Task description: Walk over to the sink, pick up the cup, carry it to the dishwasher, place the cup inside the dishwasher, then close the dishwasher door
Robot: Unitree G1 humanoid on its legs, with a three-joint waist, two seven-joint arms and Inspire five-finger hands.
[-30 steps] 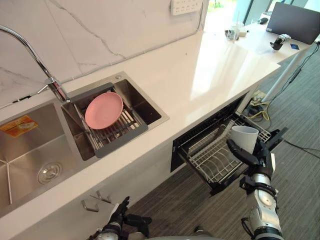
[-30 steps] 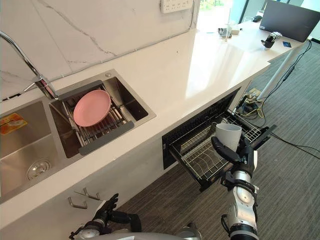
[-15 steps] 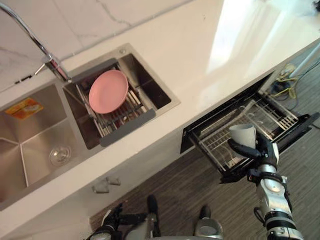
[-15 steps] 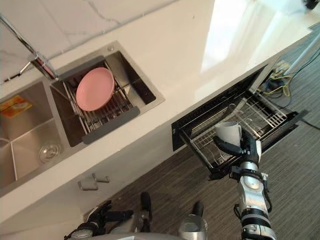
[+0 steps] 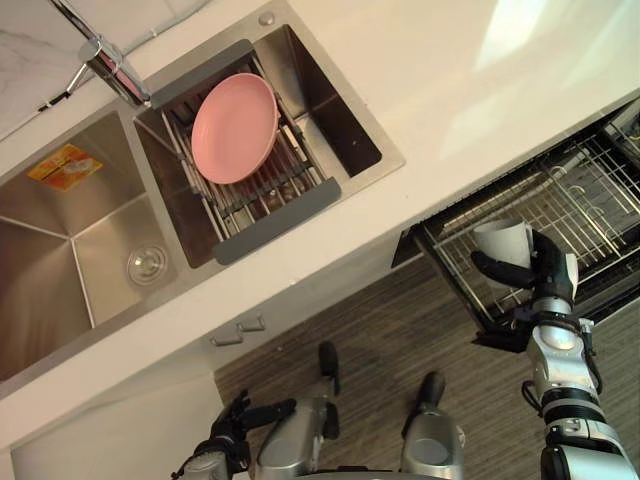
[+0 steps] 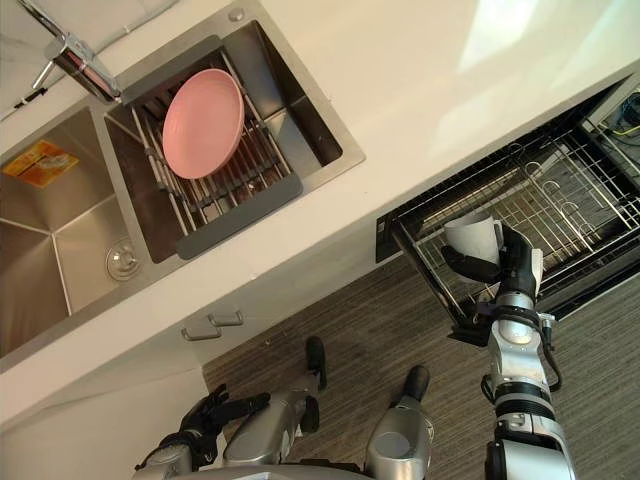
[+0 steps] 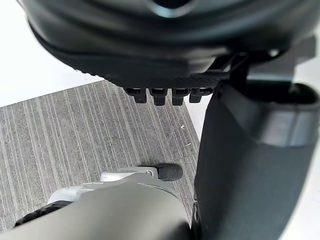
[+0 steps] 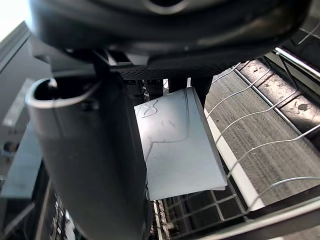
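- White countertop (image 5: 440, 90), wide and bare from the sink to the dishwasher side, its front edge running diagonally above the floor.
- Grey striped floor (image 5: 400, 330), open room below the countertop's front edge.
- Steel double sink (image 5: 60, 260) set into the countertop; the left basin has a drain (image 5: 147, 265) and a yellow sticker (image 5: 63, 165) on its wall.
- Dishwasher (image 6: 395, 230) open under the countertop's front edge, dark frame, with the wire rack (image 5: 590, 190) pulled out over the floor. Rows of prongs, nothing else in the rack near the cup.
- Drain rack (image 5: 270, 195) spans the sink's right basin, with a grey bar along its front edge.
- Pink plate (image 5: 235, 125) leans in the drain rack, well apart from the cup.
- Faucet (image 5: 105, 65) at the sink's back edge.
- Right hand (image 5: 548, 268) over the wire rack's front left corner, fingers curled round the cup, thumb across its side.
- Cup (image 6: 472, 235) is white and plain, tilted with its mouth toward the countertop. It has faint scuffs in the right wrist view (image 8: 175, 140). Cannot tell whether it touches the wires.
- Left hand (image 5: 228, 432) low over the floor near the cabinet front, fingers relaxed and spread, holding nothing.
- Two cabinet handles (image 5: 238, 331) below the sink.
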